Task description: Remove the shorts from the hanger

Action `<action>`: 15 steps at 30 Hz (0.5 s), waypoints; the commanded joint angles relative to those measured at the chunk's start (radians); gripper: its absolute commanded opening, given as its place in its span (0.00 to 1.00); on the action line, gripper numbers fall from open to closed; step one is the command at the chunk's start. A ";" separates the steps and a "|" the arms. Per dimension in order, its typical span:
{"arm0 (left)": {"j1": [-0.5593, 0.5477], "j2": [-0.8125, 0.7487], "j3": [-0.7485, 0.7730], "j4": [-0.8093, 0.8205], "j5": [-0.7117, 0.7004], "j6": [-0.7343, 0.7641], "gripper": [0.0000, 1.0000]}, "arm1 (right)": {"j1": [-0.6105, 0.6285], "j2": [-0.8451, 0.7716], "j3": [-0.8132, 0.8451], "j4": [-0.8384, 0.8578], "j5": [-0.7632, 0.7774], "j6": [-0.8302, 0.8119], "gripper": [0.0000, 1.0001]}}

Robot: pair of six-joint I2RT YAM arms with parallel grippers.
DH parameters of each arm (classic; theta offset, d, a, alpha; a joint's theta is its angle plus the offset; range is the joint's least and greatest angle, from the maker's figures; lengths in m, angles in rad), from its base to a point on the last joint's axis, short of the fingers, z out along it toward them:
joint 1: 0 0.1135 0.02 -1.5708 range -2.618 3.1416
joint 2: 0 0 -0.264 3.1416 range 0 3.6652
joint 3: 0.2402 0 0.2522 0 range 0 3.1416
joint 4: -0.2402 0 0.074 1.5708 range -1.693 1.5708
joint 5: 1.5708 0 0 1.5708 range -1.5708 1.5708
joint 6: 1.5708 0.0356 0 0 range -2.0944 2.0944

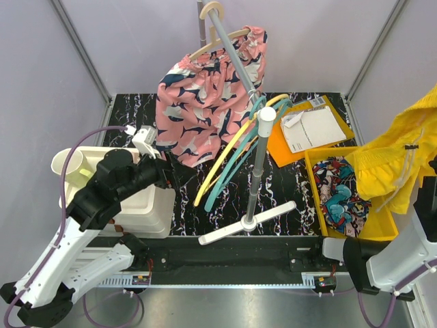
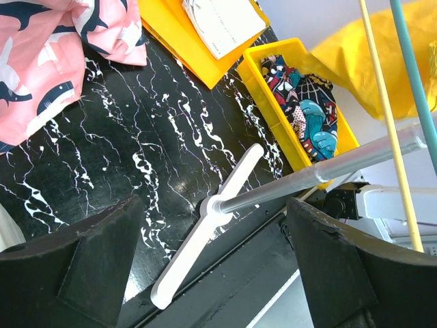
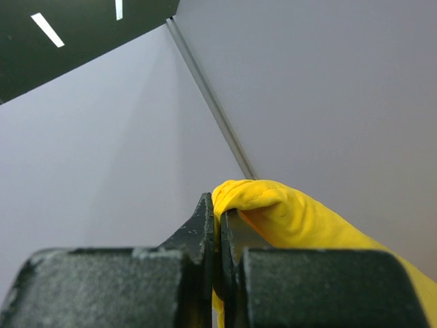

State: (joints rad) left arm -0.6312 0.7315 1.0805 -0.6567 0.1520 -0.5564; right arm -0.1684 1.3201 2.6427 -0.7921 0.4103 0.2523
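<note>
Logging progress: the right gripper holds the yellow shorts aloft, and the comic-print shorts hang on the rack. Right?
Not quite: the comic-print shorts lie in the yellow bin, as the top view shows. The right gripper does hold the yellow shorts.

To your right, yellow shorts (image 1: 399,154): plain bright yellow, no print. Printed shorts (image 1: 340,195): busy comic pattern in red, blue, teal, black. Bin (image 1: 312,188) around them: yellow. Pink shorts (image 1: 198,109): salmon pink, navy-and-white shark shapes. Table (image 1: 287,195): black, white marble veins. Folder (image 1: 283,152): orange. Paper (image 1: 313,128): white. Hangers: yellow hanger (image 1: 217,166), teal hanger (image 1: 231,176), pale wood hanger (image 1: 205,49). Pole (image 1: 256,181): grey. Foot (image 1: 225,232): white. Tubs (image 1: 147,205): white. Your left arm (image 1: 82,266): white shell, black joints. Cable (image 1: 68,160): purple.
</note>
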 commanded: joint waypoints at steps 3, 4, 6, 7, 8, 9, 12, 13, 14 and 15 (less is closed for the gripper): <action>0.002 0.002 0.038 0.034 -0.015 -0.017 0.89 | 0.001 -0.149 -0.148 0.119 0.084 -0.064 0.00; 0.002 0.000 0.039 0.034 -0.015 -0.017 0.89 | 0.001 -0.166 -0.191 0.123 0.088 -0.065 0.00; 0.001 -0.001 0.038 0.034 -0.015 -0.019 0.89 | 0.001 -0.209 -0.240 0.137 0.088 -0.068 0.00; 0.001 -0.003 0.038 0.035 -0.014 -0.020 0.89 | 0.001 -0.223 -0.294 0.151 0.088 -0.068 0.00; 0.002 -0.003 0.036 0.034 -0.012 -0.020 0.89 | 0.001 -0.225 -0.315 0.152 0.087 -0.070 0.00; 0.002 -0.001 0.036 0.034 -0.011 -0.023 0.89 | 0.001 -0.225 -0.332 0.152 0.085 -0.067 0.00; 0.002 -0.009 0.030 0.035 -0.011 -0.025 0.89 | 0.001 -0.223 -0.410 0.145 0.076 -0.036 0.00; 0.002 -0.014 0.027 0.035 -0.014 -0.025 0.89 | 0.001 -0.220 -0.453 0.146 0.068 -0.027 0.00; 0.002 -0.015 0.025 0.035 -0.015 -0.027 0.89 | 0.001 -0.222 -0.478 0.146 0.061 -0.016 0.00; 0.001 -0.015 0.021 0.034 -0.014 -0.025 0.89 | 0.001 -0.219 -0.501 0.146 0.049 0.008 0.00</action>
State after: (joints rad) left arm -0.6312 0.7334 1.0805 -0.6571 0.1516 -0.5766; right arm -0.1684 1.0599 2.2356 -0.7055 0.4789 0.2100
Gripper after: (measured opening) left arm 0.887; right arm 0.021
